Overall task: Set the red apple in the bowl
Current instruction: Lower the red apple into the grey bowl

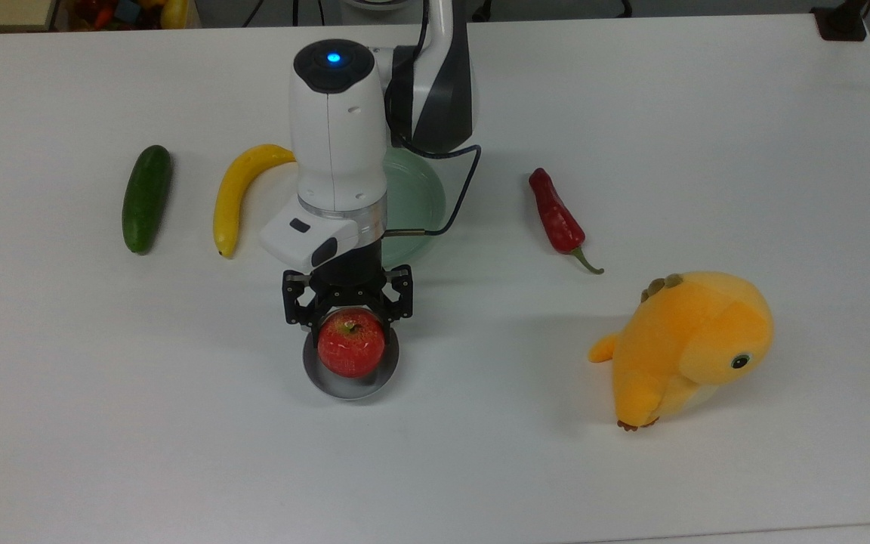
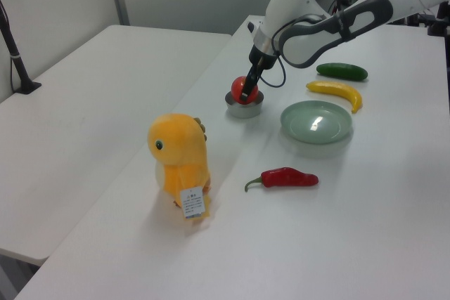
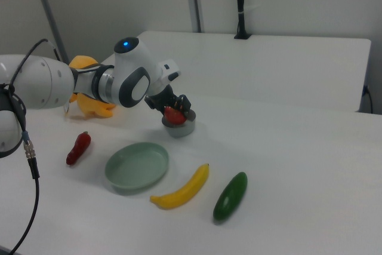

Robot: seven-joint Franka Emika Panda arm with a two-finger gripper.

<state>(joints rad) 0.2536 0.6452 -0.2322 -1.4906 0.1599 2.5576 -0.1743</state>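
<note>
The gripper (image 1: 350, 321) grips the red apple (image 1: 351, 347) between its jaws, low over the bowl (image 1: 344, 386) — best to centre it, then open gently.

In the right view the grey bowl (image 3: 179, 127) serves as the landmark on the white table (image 3: 298, 165). The red apple (image 3: 174, 115) sits at the bowl's mouth, clasped between the fingers of the gripper (image 3: 173, 110), which reaches in from the right view's left. A pale green plate (image 3: 136, 166) lies nearer the camera than the bowl. A banana (image 3: 182, 189) and a cucumber (image 3: 230, 195) lie nearer still, toward the right view's right. A red chili pepper (image 3: 78, 147) lies left of the bowl, and an orange plush toy (image 3: 95, 105) shows behind the arm, further left.
</note>
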